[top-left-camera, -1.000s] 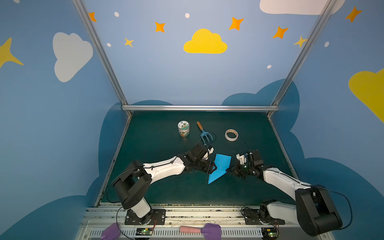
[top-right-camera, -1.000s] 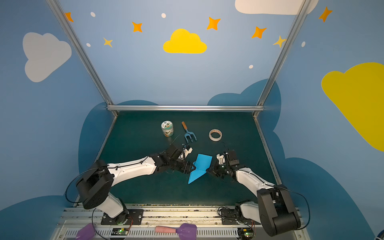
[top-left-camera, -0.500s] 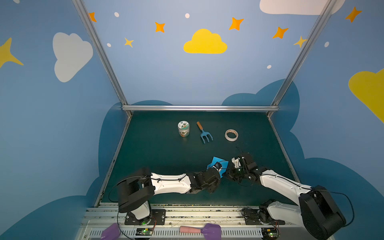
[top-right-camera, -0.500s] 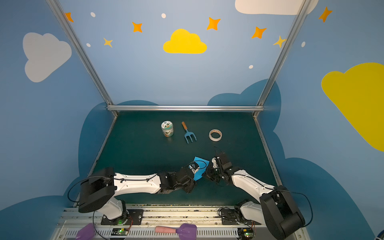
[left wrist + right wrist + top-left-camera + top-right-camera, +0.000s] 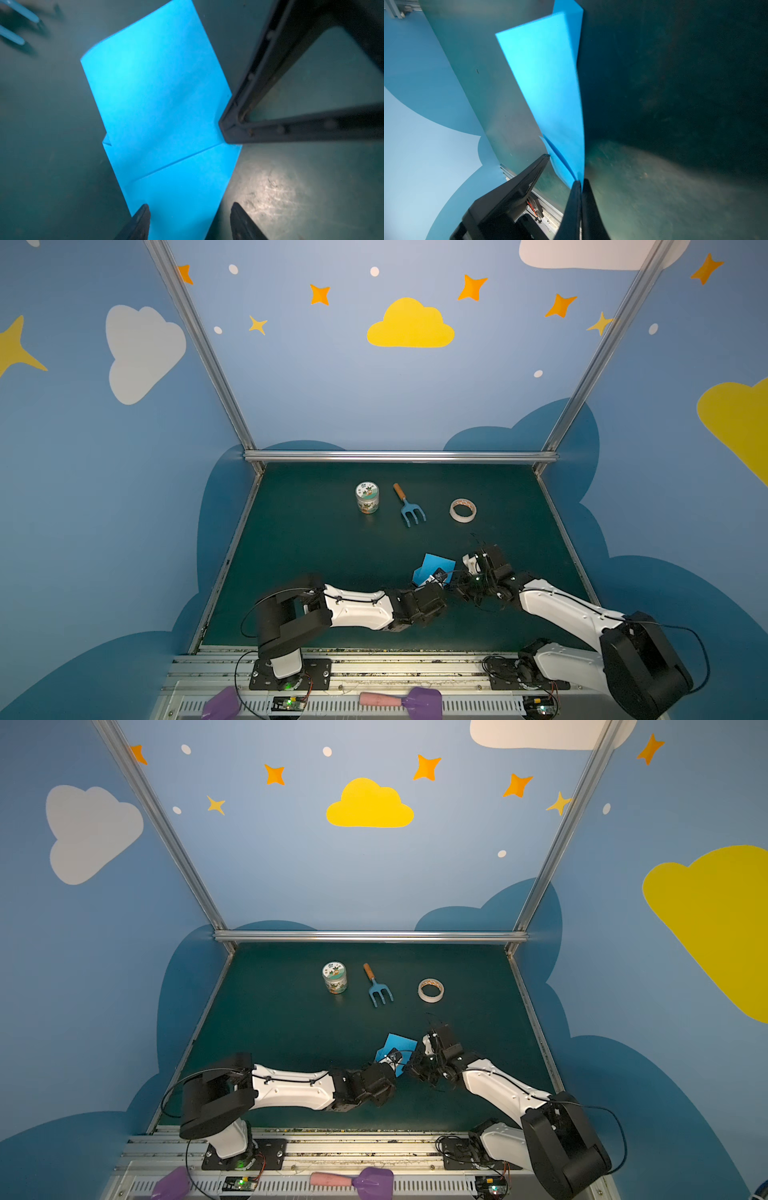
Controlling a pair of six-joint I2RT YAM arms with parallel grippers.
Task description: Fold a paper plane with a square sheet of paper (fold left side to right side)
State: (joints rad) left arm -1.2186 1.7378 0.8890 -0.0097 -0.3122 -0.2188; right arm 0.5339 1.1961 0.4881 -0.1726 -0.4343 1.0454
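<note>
Toward the front of the tabletop [image 5: 316, 539], the paper [image 5: 434, 568] is sitting between the arms, its long axis running away from the left tool [image 5: 189, 218], which is standing apart astride the near end; the right tool [image 5: 580, 187] is clamping its edge.

1. We see the right claw [image 5: 580, 184] clamped on an edge of the square sheet of paper [image 5: 548, 87].
2. From that claw the layered sheet stretches over the dark desk [image 5: 675, 145].
3. Near that claw, the left claw [image 5: 529, 176] sits just beside the sheet.
</note>
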